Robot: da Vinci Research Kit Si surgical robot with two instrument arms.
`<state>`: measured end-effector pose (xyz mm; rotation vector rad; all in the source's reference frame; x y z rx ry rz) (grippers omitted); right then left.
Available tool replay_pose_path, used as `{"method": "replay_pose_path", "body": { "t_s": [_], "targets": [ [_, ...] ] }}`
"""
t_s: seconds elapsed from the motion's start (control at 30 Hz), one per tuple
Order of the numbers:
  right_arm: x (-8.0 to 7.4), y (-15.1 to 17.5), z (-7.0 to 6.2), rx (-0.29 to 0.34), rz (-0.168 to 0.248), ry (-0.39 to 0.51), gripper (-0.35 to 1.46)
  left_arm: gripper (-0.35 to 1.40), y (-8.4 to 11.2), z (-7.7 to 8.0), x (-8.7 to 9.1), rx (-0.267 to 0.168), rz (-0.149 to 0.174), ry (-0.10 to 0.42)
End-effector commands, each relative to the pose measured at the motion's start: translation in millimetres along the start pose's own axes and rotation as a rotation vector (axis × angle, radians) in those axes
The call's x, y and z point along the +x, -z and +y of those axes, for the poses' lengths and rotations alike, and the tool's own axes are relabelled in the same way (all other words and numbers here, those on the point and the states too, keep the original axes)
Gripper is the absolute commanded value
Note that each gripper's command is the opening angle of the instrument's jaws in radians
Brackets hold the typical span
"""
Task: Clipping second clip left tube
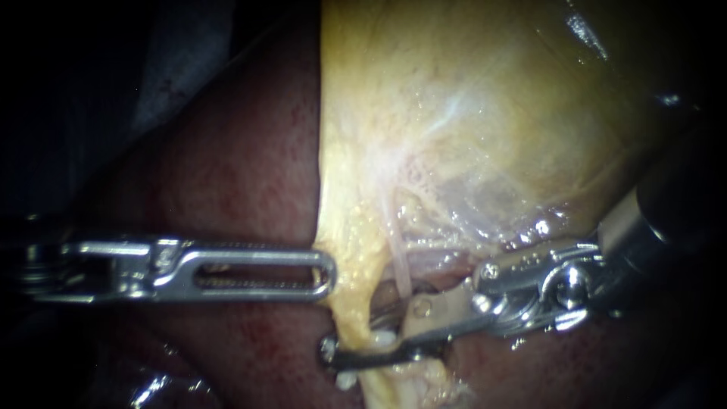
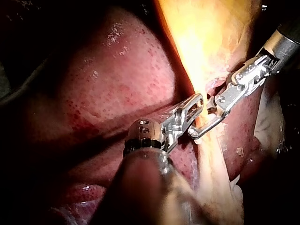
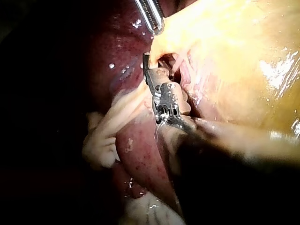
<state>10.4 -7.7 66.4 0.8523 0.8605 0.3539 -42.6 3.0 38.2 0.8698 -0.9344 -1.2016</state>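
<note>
— Left tube (image 1: 350,307): where does it sit?
— Start wide. The liver (image 1: 242,174) fills the left and lower field, dark red. The gallbladder (image 1: 485,113) spreads pale yellow above and to the right. The left tube is the yellow strand running down from the gallbladder's lower edge.
— And the instruments?
— My left instrument (image 1: 327,273) has its jaws closed on the gallbladder's edge, just above that strand. My right instrument (image 1: 362,327) has its jaws apart, one on either side of the left tube, not squeezing it.
— How far along, then?
— Placed but not closed, I'd judge. A small white piece (image 1: 381,338) sits against the lower jaw, possibly the clip. A white fleck (image 1: 345,379) lies just below, beside the tube; I cannot tell what it is. Closing the jaws is what remains.
— Any writing?
— None legible.
</note>
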Motion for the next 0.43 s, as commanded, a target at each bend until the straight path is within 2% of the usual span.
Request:
{"method": "replay_pose_path", "body": {
  "t_s": [0.03, 0.43],
  "targets": [
    [0.0, -0.1, 0.0, 0.000, 0.000, 0.000, -0.35, -0.35, 0.0, 0.0, 0.0, 0.000, 0.000, 0.000],
    [-0.1, 0.0, 0.0, 0.001, -0.001, -0.004, -0.35, -0.35, -0.1, 0.1, 0.0, 0.000, -0.001, 0.000]
  ]
}}
